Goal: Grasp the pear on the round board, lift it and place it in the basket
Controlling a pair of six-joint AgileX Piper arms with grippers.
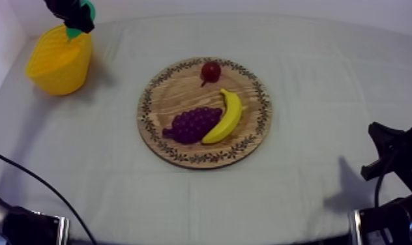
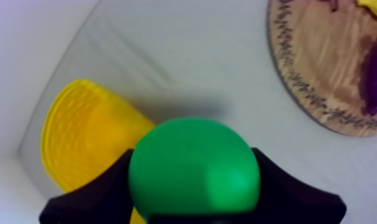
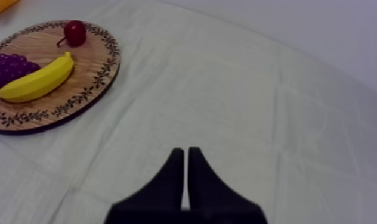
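Note:
My left gripper [image 1: 77,19] hangs above the yellow basket [image 1: 57,60] at the table's far left, shut on the green pear [image 1: 87,9]. In the left wrist view the pear [image 2: 194,171] sits between the black fingers [image 2: 101,190], just over the basket's [image 2: 83,137] open rim. The round wooden board [image 1: 176,98] lies mid-table with a small red fruit [image 1: 210,71], a banana [image 1: 227,117] and purple grapes [image 1: 191,124]. My right gripper [image 3: 185,164] is shut on nothing, low over bare cloth to the right of the board [image 3: 89,71].
The right arm [image 1: 394,156] rests at the table's near right edge. A white wall [image 1: 0,39] stands close behind and left of the basket. Bare cloth stretches between the basket and the board.

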